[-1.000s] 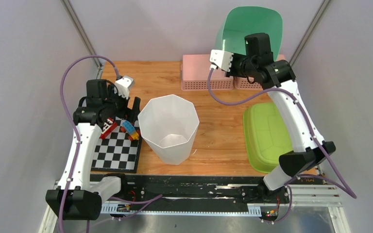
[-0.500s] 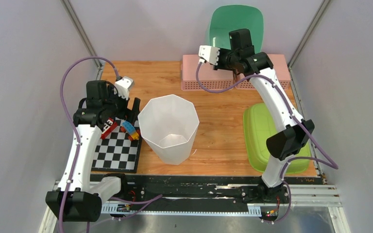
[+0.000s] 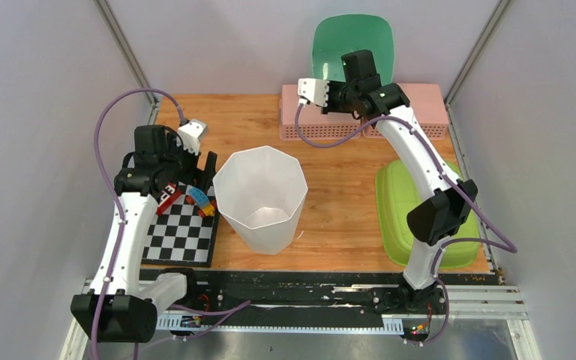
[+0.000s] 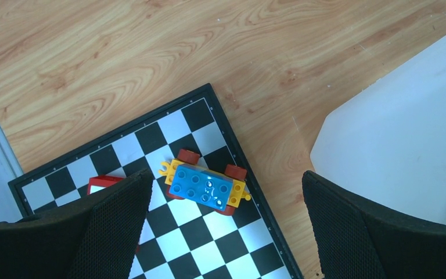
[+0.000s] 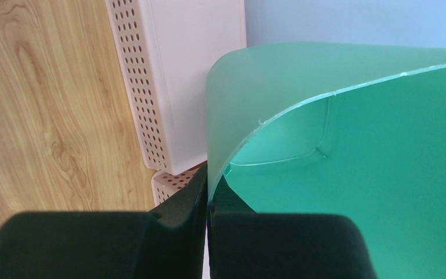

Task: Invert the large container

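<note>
While the left gripper (image 4: pixel 226 200) hangs wide open over the chessboard (image 4: pixel 122 154), the right gripper (image 5: pixel 208 186) pinches the rim of the large green container (image 3: pixel 345 34) aloft above the pink baskets (image 3: pixel 289 97) at the back of the worktop (image 3: pixel 337 195).

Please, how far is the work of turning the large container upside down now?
Done: the right gripper is shut on the rim of the green container and holds it in the air above the pink baskets. In hand: the container is tipped on its side, not yet upside down. Remaining: finish the turn and set it down. The left gripper is open above the checkerboard, holding nothing.
</note>
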`<move>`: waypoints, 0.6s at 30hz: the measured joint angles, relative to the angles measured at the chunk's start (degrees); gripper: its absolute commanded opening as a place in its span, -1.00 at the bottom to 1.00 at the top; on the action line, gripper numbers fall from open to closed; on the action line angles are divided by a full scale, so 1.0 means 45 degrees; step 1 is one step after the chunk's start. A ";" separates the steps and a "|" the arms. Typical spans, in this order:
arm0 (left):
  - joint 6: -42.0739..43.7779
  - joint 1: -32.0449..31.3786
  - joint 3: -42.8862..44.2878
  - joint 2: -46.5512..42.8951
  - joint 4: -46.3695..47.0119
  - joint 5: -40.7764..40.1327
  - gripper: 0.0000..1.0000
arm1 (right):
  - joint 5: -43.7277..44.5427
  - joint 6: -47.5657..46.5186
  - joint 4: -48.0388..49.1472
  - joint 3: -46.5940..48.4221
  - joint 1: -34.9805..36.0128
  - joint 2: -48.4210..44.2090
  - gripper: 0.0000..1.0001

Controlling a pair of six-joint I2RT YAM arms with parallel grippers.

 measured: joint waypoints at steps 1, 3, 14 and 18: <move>0.0000 0.0005 0.0000 0.0000 0.0005 0.0000 1.00 | 0.0005 -0.0024 0.0039 -0.0063 0.0034 0.0044 -0.95; 0.0000 0.0005 0.0000 0.0000 0.0005 0.0000 1.00 | 0.0029 -0.0053 0.0073 -0.0219 0.0092 0.0141 -0.95; 0.0005 0.0000 -0.0102 0.0000 0.0034 -0.0024 1.00 | 0.0053 -0.0058 0.0058 -0.0656 0.0282 0.0539 -0.95; 0.0005 0.0005 -0.0141 0.0000 0.0049 -0.0073 1.00 | 0.0102 -0.0058 0.0068 -0.0656 0.0282 0.0544 -0.92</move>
